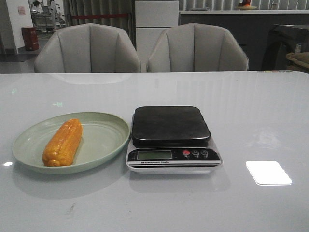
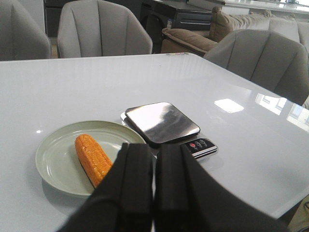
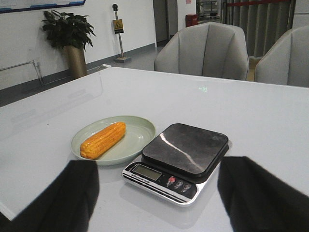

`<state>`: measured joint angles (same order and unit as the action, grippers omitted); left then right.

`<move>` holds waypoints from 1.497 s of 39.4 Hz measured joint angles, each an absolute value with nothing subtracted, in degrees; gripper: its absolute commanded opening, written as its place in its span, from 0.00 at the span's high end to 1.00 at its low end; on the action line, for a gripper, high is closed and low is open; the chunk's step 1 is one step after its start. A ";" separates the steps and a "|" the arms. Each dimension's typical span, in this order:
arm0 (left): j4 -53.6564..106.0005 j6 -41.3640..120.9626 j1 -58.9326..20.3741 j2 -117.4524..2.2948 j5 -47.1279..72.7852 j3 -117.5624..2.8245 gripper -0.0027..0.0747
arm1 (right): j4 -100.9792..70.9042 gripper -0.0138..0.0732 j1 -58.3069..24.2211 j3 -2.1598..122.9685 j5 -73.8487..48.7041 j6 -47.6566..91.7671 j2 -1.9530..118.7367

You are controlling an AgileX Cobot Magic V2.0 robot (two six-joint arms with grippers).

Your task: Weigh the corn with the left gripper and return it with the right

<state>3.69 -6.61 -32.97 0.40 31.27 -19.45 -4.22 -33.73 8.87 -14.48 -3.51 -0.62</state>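
Corn on plate, scale bare, both pincers up off the worktop.

Corn (image 1: 63, 142) lies lengthwise in green plate (image 1: 104, 140), left of scale (image 1: 171, 126) on white worktop (image 1: 251, 121); plate rim just beside scale's edge. Scale platform dark, nothing on it; display + 3 buttons face the robot. Left pincer (image 2: 154, 186) clenched, fingers pressed together w/ nothing between, above the worktop near the plate. Right pincer (image 3: 157, 193) released, fingers (image 3: 72, 193) wide apart, scale seen between them. Two grey chairs (image 1: 87, 48) behind worktop.
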 measured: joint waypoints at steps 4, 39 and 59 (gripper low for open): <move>3.69 -6.61 -32.97 0.40 31.27 -19.45 0.82 | -4.22 0.24 -33.73 8.87 -14.48 -3.51 -0.62; 3.69 -6.61 -32.97 0.40 31.03 -17.68 0.82 | -4.13 0.65 -33.73 8.84 -17.66 -3.51 -0.62; -3.81 -6.61 -19.79 0.40 20.67 -0.43 0.82 | -4.13 0.65 -33.73 8.84 -17.66 -3.51 -0.62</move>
